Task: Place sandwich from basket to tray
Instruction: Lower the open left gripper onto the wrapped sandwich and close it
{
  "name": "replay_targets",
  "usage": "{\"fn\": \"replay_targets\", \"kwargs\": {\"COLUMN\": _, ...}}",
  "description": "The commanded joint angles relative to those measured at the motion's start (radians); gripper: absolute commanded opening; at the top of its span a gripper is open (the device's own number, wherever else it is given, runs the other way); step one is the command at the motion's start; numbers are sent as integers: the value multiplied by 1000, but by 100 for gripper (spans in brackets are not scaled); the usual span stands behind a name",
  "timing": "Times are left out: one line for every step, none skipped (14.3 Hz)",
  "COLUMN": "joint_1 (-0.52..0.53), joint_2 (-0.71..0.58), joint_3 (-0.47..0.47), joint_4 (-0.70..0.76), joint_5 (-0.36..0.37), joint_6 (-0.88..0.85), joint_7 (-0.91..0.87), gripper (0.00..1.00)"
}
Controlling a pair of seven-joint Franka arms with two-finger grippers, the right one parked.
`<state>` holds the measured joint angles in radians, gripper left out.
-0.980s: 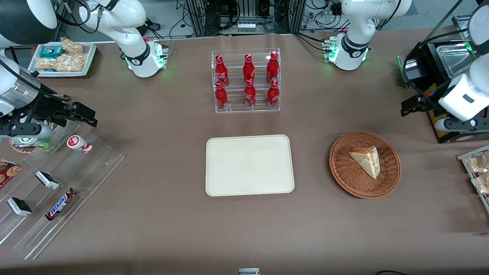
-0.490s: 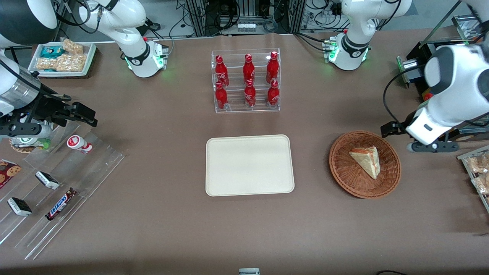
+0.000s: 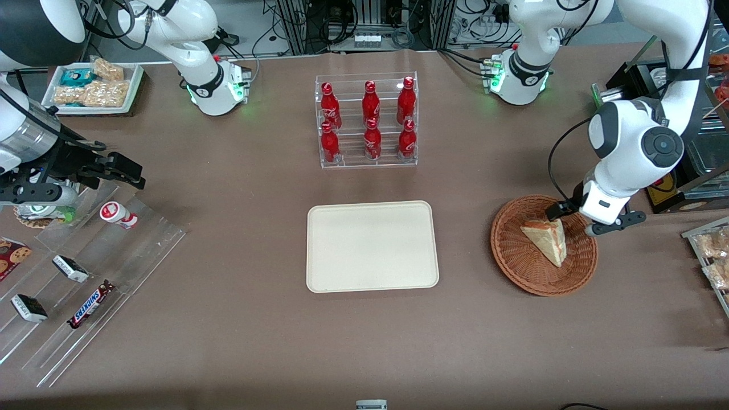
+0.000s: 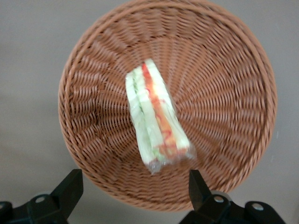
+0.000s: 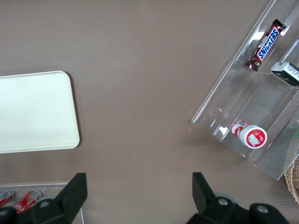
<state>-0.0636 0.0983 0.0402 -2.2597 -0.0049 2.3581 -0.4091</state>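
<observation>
The pincer (image 4: pixel 133 191), spread above the basket (image 4: pixel 224 93), should descend centred, straddling the sandwich (image 4: pixel 156 116) across its layers.

My gripper (image 3: pixel 570 221) hovers wide open above the sandwich (image 3: pixel 547 240), a wrapped white wedge lying in the brown wicker basket (image 3: pixel 515 256) at right of frame; the cream tray (image 3: pixel 371 246) sits at centre.
</observation>
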Motion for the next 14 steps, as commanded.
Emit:
{"fn": "replay_targets", "kwargs": {"joint_1": -2, "joint_2": 46, "joint_3": 0, "joint_4": 26, "joint_5": 14, "joint_6": 65, "joint_7": -251, "gripper": 100}}
{"fn": "replay_targets", "kwargs": {"joint_1": -2, "joint_2": 64, "joint_3": 0, "joint_4": 26, "joint_5": 14, "joint_6": 108, "joint_7": -319, "gripper": 100}}
{"fn": "replay_targets", "kwargs": {"joint_1": -2, "joint_2": 81, "joint_3": 0, "joint_4": 28, "joint_5": 16, "joint_6": 131, "joint_7": -351, "gripper": 100}}
{"fn": "replay_targets", "kwargs": {"joint_1": -2, "joint_2": 93, "joint_3": -2, "joint_4": 28, "joint_5": 13, "joint_6": 142, "joint_7": -361, "gripper": 100}}
{"fn": "replay_targets", "kwargs": {"joint_1": -2, "joint_2": 109, "joint_3": -2, "joint_4": 35, "joint_5": 0, "joint_6": 147, "joint_7": -364, "gripper": 100}}
{"fn": "replay_targets", "kwargs": {"joint_1": -2, "joint_2": 125, "joint_3": -2, "joint_4": 48, "joint_5": -4, "joint_6": 148, "joint_7": -372, "gripper": 100}}
{"fn": "replay_targets", "kwargs": {"joint_1": -4, "joint_2": 142, "joint_3": -3, "joint_4": 52, "joint_5": -4, "joint_6": 151, "joint_7": -394, "gripper": 100}}
{"fn": "replay_targets", "kwargs": {"joint_1": -7, "joint_2": 165, "joint_3": -3, "joint_4": 55, "joint_5": -4, "joint_6": 161, "joint_7": -414, "gripper": 100}}
{"fn": "replay_targets", "kwargs": {"joint_1": -10, "joint_2": 184, "joint_3": -5, "joint_4": 55, "joint_5": -3, "joint_6": 167, "joint_7": -418, "gripper": 97}}
{"fn": "replay_targets", "kwargs": {"joint_1": -13, "joint_2": 190, "joint_3": -6, "joint_4": 55, "joint_5": -3, "joint_6": 167, "joint_7": -422, "gripper": 77}}
{"fn": "replay_targets", "kwargs": {"joint_1": -12, "joint_2": 187, "joint_3": -8, "joint_4": 55, "joint_5": -3, "joint_6": 164, "joint_7": -422, "gripper": 43}}
{"fn": "replay_targets", "kwargs": {"joint_1": -12, "joint_2": 181, "joint_3": -8, "joint_4": 55, "joint_5": -4, "joint_6": 159, "joint_7": -421, "gripper": 21}}
{"fn": "replay_targets", "kwargs": {"joint_1": -12, "joint_2": 178, "joint_3": -9, "joint_4": 58, "joint_5": -3, "joint_6": 156, "joint_7": -419, "gripper": 11}}
{"fn": "replay_targets", "kwargs": {"joint_1": -13, "joint_2": 172, "joint_3": -11, "joint_4": 68, "joint_5": -3, "joint_6": 150, "joint_7": -418, "gripper": 8}}
